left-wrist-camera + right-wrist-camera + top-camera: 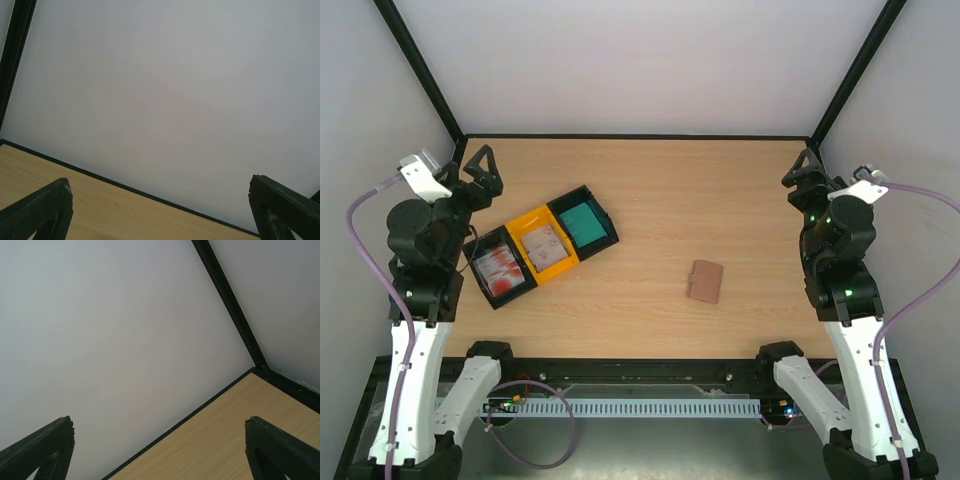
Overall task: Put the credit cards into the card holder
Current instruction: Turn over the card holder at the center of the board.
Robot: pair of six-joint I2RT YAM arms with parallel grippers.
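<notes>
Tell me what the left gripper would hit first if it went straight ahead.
Probably the white wall behind the table; nothing else but the table top and its black far edge shows between the left gripper's open fingers.

**Top external view:** high above and behind both arm bases (488, 356), looking down and forward over the whole pale wooden surface (720, 200) to the white far wall (640, 60).
**Left wrist view:** well above the surface, close behind its dark pincer fingers (45, 210), tilted up at that wall.
**Right wrist view:** likewise, facing the far-right black frame post (228, 305).
All share the surface's far edge and wall.
</notes>
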